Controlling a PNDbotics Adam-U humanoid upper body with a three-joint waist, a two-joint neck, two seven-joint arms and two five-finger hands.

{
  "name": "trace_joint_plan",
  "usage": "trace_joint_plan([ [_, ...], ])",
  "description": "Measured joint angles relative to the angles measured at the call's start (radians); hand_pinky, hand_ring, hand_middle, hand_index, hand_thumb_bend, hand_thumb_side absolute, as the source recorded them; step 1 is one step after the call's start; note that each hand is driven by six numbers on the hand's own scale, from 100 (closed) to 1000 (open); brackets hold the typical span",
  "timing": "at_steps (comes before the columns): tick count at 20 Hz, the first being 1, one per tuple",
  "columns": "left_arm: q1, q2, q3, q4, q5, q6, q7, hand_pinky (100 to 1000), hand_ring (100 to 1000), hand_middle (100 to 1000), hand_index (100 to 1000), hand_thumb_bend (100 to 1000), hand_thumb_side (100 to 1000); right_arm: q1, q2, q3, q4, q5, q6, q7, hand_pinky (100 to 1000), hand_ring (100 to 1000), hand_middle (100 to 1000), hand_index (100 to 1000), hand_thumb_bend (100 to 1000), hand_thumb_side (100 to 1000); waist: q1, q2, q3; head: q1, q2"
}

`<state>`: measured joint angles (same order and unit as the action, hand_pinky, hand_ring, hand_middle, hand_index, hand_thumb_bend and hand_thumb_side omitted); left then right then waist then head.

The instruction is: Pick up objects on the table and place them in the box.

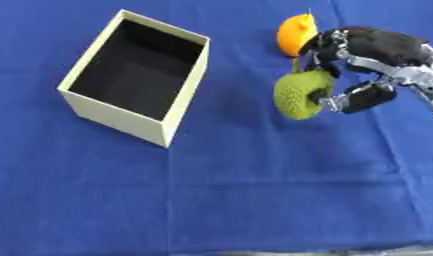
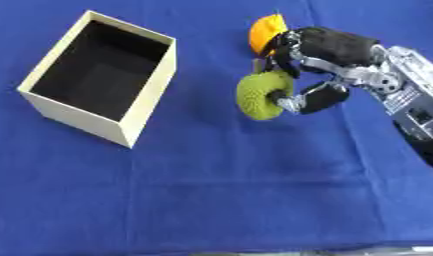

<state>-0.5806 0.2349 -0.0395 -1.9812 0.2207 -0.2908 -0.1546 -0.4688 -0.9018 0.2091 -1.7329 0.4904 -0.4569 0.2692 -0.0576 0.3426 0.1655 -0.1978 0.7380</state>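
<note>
One right hand (image 2: 320,75) pinches a green knobbly fruit (image 1: 298,94) beside an orange one (image 1: 296,34), right of the open box (image 1: 132,120) on the blue counter (image 1: 254,200).

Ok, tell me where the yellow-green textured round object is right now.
The yellow-green textured round object is right of centre in both eye views, pinched in the right hand, just below the orange object and well right of the open cream box.
</note>
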Motion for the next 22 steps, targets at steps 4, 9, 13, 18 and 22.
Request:
trace_joint_plan([
  [4,0.0,0.0,0.0,0.0,0.0,0.0,0.0,780,757,649,805,100,577,-0.022,-0.01,0.0,-0.037,-0.049,0.015,0.004,779,796,218,609,100,246,0.001,-0.001,0.001,0.0,0.0],
  [9,-0.009,0.008,-0.001,0.0,-0.001,-0.003,0.003,781,757,650,805,100,574,-0.066,-0.029,-0.008,-0.092,-0.13,0.035,0.011,776,788,207,611,100,230,0.001,-0.003,0.008,-0.005,0.0],
  [13,-0.024,0.019,-0.007,0.0,-0.001,-0.011,0.003,782,757,650,806,100,573,-0.134,-0.034,-0.004,-0.106,-0.191,0.048,0.026,781,789,199,611,100,219,0.001,-0.005,0.025,-0.018,0.0],
  [18,-0.041,0.019,-0.013,0.0,-0.001,-0.019,0.002,782,757,650,806,100,573,-0.217,-0.022,0.009,-0.087,-0.257,0.058,0.055,786,789,191,610,100,208,-0.005,-0.005,0.052,-0.035,-0.001],
  [22,-0.051,0.019,-0.015,0.0,-0.001,-0.022,0.002,782,757,651,806,100,576,-0.255,-0.006,0.014,-0.059,-0.296,0.06,0.072,798,793,189,612,100,200,-0.012,-0.005,0.07,-0.051,-0.005],
])
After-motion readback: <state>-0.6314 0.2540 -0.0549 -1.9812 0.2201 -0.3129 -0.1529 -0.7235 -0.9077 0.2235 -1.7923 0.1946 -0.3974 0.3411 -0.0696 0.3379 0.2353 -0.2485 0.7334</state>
